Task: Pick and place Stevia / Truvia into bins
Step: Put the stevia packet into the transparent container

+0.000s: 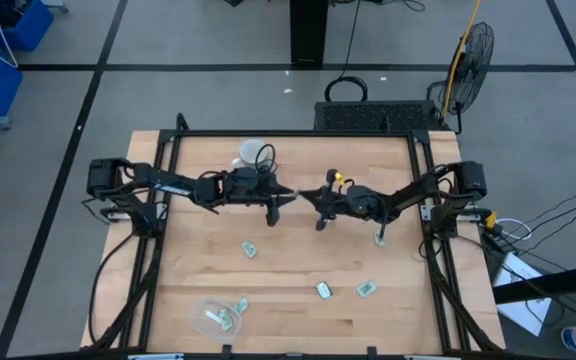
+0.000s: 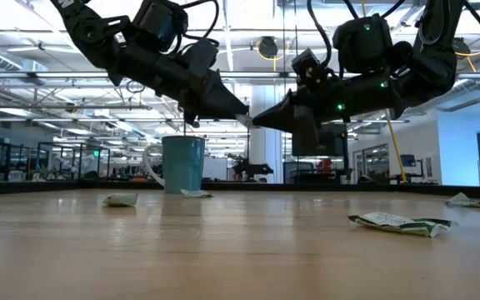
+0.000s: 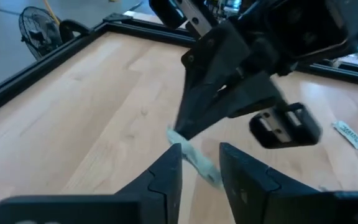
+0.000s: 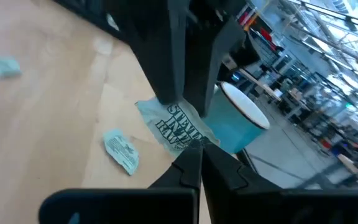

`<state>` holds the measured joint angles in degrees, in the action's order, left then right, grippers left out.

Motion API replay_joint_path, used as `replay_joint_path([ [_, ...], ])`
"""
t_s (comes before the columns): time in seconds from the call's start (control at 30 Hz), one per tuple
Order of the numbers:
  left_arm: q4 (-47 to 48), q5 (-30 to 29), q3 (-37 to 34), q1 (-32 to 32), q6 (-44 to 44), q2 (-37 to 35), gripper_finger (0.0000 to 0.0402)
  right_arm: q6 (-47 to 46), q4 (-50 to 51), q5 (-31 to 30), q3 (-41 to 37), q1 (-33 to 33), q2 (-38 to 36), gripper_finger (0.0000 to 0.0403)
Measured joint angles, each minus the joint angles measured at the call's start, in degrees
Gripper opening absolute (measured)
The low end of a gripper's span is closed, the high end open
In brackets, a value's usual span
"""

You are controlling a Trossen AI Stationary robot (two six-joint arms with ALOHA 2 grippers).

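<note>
Both grippers meet in the air over the table's middle. My right gripper (image 1: 311, 196) is shut on a pale green and white Stevia packet (image 4: 176, 127). My left gripper (image 1: 286, 194) faces it, open, with one finger on each side of the packet's other end (image 3: 194, 160); I cannot tell whether they touch it. Several more packets lie flat on the table (image 1: 249, 248) (image 1: 323, 290) (image 1: 366, 289). The clear round bin (image 1: 213, 318) stands near the near left corner with a packet in it (image 1: 225, 319) and another beside it (image 1: 240, 304). My right gripper pinches the packet by one end (image 4: 192, 142) between its two fingertips. It comes in level from the table's right side. The packet is lifted clear of the table and sticks out toward the left gripper, slightly crumpled.
A white and pale blue mug (image 1: 252, 155) (image 2: 182, 162) stands near the far edge, just behind the left gripper. One packet lies just to the near side of the right gripper's wrist. Black frame rails run along the table's left, right and far edges.
</note>
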<state>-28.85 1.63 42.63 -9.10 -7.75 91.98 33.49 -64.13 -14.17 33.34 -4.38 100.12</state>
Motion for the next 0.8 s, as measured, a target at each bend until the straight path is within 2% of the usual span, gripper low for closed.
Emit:
replay_joint_path([
  [0.13,0.03,-0.14,0.0,0.02,-0.36,0.0,0.0094,-1.2,-1.92,3.73,0.0,0.0,-0.07,0.0],
  [0.47,0.29,-0.15,0.0,0.02,0.0,0.0,0.0092,-1.31,-3.06,3.89,0.0,0.0,-0.04,0.0002],
  [0.7,0.84,-0.15,0.0,0.02,2.4,0.0,0.0092,-1.32,-4.49,3.93,0.0,0.0,-0.04,0.0046],
  [0.8,0.83,-0.16,0.0,0.02,3.39,0.0,0.0076,-1.42,-4.15,3.93,0.0,0.0,-0.04,0.007],
])
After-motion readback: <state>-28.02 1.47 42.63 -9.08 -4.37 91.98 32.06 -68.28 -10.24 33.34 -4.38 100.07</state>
